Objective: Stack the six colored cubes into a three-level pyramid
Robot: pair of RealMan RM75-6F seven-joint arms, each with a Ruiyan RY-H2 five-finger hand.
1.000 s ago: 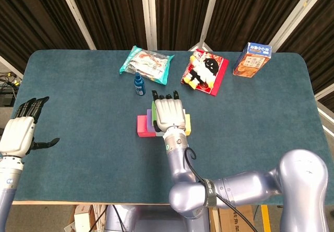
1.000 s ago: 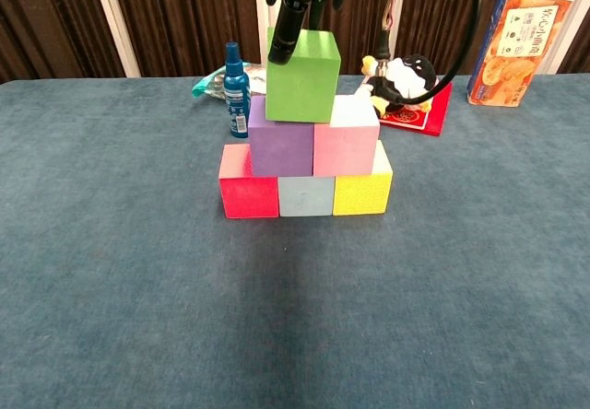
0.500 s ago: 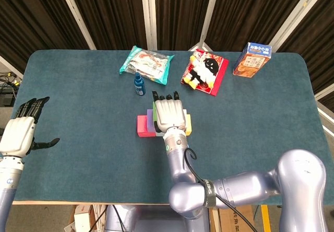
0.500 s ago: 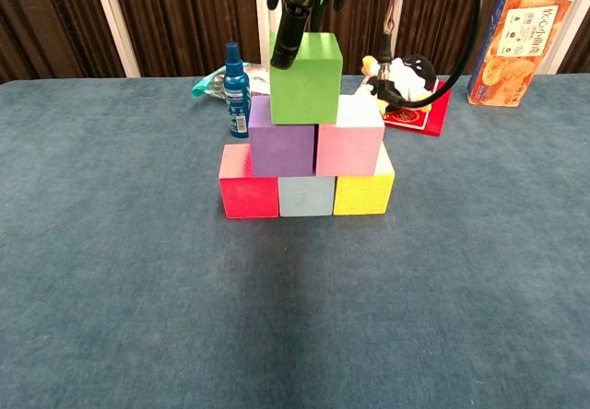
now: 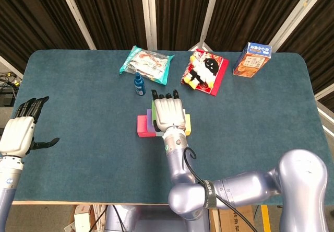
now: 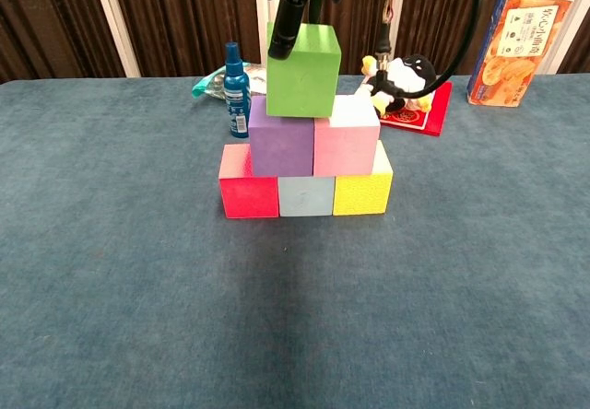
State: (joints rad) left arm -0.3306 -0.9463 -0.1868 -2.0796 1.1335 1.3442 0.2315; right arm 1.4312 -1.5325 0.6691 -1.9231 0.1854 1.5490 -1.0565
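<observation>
In the chest view the cubes form a pyramid: red [image 6: 249, 192], pale blue [image 6: 306, 195] and yellow [image 6: 362, 192] at the bottom, purple [image 6: 281, 146] and pink [image 6: 347, 146] above them. The green cube [image 6: 304, 73] rests on top. My right hand [image 5: 168, 113] reaches over the stack from above and grips the green cube, with one dark finger [image 6: 288, 22] down its front left face. From the head camera the hand hides most of the stack; parts of the red, purple, green and yellow cubes [image 5: 188, 123] stick out. My left hand [image 5: 21, 130] hovers open at the table's left edge.
A blue spray bottle [image 6: 237, 91] stands just behind the stack on the left. Further back lie a snack bag [image 5: 146, 64], a red package with a cartoon figure [image 5: 204, 71] and an orange box [image 5: 251, 59]. The blue-green cloth [image 5: 78, 127] covers the table.
The green cube drifted slightly right with the right hand, then came back left. The left hand has not moved.
</observation>
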